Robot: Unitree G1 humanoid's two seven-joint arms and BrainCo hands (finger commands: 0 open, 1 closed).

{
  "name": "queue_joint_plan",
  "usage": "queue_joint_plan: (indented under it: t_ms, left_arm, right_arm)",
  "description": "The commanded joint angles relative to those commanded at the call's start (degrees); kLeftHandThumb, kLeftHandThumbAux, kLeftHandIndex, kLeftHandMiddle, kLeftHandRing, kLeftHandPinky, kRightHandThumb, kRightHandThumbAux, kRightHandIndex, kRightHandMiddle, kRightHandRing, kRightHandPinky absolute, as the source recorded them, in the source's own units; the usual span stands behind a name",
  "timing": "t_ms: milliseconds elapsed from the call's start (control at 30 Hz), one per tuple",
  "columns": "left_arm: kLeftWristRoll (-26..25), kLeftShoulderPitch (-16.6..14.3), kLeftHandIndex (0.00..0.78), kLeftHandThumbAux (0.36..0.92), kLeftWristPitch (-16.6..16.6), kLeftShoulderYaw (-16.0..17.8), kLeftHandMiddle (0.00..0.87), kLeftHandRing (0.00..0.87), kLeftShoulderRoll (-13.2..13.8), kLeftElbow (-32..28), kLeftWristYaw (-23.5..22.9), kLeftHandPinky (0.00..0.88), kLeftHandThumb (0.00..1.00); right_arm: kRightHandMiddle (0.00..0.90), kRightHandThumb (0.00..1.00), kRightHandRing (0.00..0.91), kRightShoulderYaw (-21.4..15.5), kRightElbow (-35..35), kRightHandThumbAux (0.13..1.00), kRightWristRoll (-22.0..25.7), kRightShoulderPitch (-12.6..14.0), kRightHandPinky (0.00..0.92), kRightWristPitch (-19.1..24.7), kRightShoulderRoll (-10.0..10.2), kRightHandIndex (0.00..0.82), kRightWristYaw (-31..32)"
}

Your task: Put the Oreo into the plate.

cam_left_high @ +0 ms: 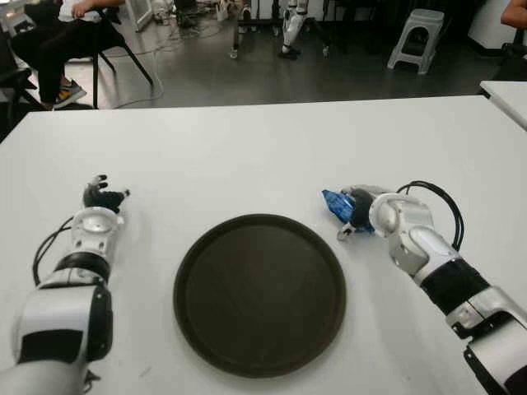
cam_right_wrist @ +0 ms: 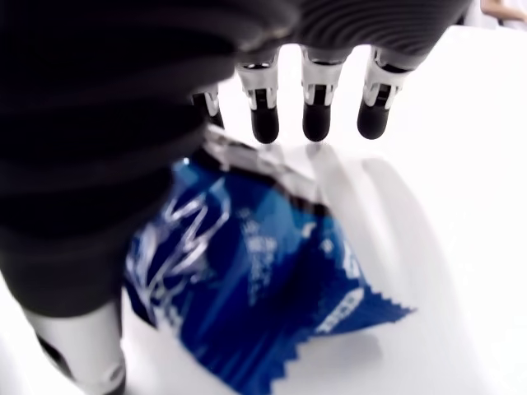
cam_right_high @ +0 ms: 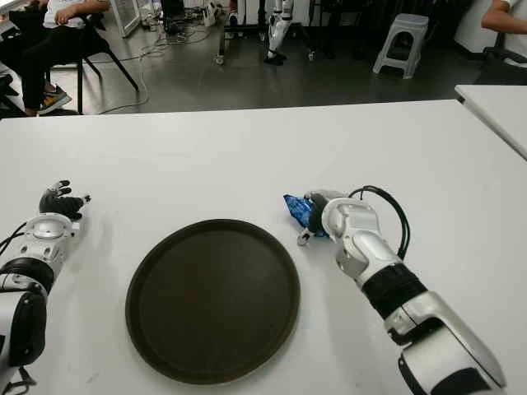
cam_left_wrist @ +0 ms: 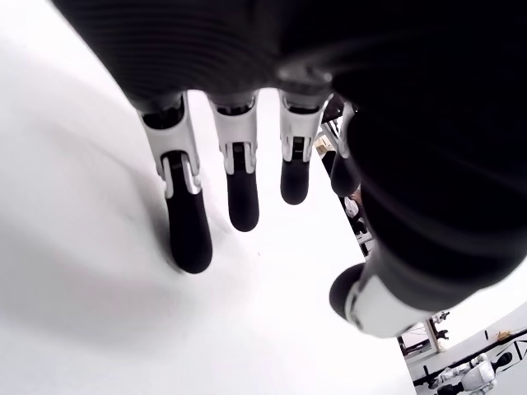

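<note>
The Oreo (cam_left_high: 335, 205) is a blue foil packet lying on the white table (cam_left_high: 247, 156), just past the right rim of the plate. The plate (cam_left_high: 206, 247) is a round dark tray near the table's front middle, with nothing on it. My right hand (cam_left_high: 360, 212) sits over the packet's right end; in the right wrist view the packet (cam_right_wrist: 247, 280) lies under the palm, the fingers (cam_right_wrist: 317, 115) stretch out beyond it, the thumb stands beside it, and nothing is clamped. My left hand (cam_left_high: 103, 197) shows left of the plate, fingers (cam_left_wrist: 189, 239) relaxed and holding nothing.
Beyond the table's far edge are a seated person (cam_left_high: 58, 33) at the far left, a grey stool (cam_left_high: 416, 37) and another robot's legs (cam_left_high: 290, 29). A second white table (cam_left_high: 506, 95) juts in at the right.
</note>
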Motion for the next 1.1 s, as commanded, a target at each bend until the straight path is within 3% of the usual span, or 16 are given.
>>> queue_joint_plan:
  t_ms: [33, 67, 167, 267, 367, 567, 1100]
  left_arm:
    - [-0.01, 0.01, 0.084, 0.77, -0.01, 0.01, 0.134, 0.162, 0.0, 0.01, -0.02, 0.171, 0.267]
    - [0.01, 0.0, 0.085, 0.769, 0.01, 0.0, 0.134, 0.163, 0.01, 0.02, -0.04, 0.169, 0.267]
    - [0.04, 0.02, 0.084, 0.764, 0.01, -0.02, 0.136, 0.164, 0.03, 0.03, -0.12, 0.162, 0.264]
    - [-0.04, 0.06, 0.081, 0.761, -0.03, 0.06, 0.136, 0.162, 0.04, 0.04, -0.2, 0.159, 0.263]
    - [-0.08, 0.08, 0.082, 0.763, 0.03, 0.1, 0.136, 0.162, 0.07, 0.04, -0.17, 0.157, 0.268]
    - [0.09, 0.12, 0.08, 0.771, 0.04, -0.01, 0.138, 0.162, 0.15, 0.03, -0.1, 0.162, 0.277]
    - [0.25, -0.02, 0.07, 0.783, 0.24, -0.4, 0.128, 0.152, 0.21, -0.01, -0.2, 0.16, 0.251]
  right_arm:
    - [0.243, 0.104, 0.256, -0.48, 0.26, 0.851, 0.0, 0.33, 0.295, -0.37, 0.34, 0.25, -2.3]
    - [0.285, 0.314, 0.304, -0.93, 0.42, 0.808, -0.1, 0.61, 0.369, -0.55, 0.68, 0.31, -4.41]
    - [0.386, 0.575, 0.398, -1.71, 0.84, 0.749, -0.24, 1.15, 0.502, -0.93, 1.36, 0.388, -8.88]
    - [0.505, 0.666, 0.504, -2.23, 1.32, 0.727, -0.11, 1.47, 0.603, -1.22, 1.93, 0.418, -12.08]
    - [0.618, 0.699, 0.591, -2.77, 1.73, 0.717, 0.2, 1.7, 0.684, -1.4, 2.5, 0.432, -14.21]
    - [0.715, 0.715, 0.664, -4.12, 2.26, 0.711, 1.1, 2.04, 0.749, -2.05, 3.51, 0.442, -16.68]
    - [0.741, 0.717, 0.629, -6.2, 3.98, 0.711, 2.57, 1.71, 0.766, -3.6, 4.71, 0.443, -18.0]
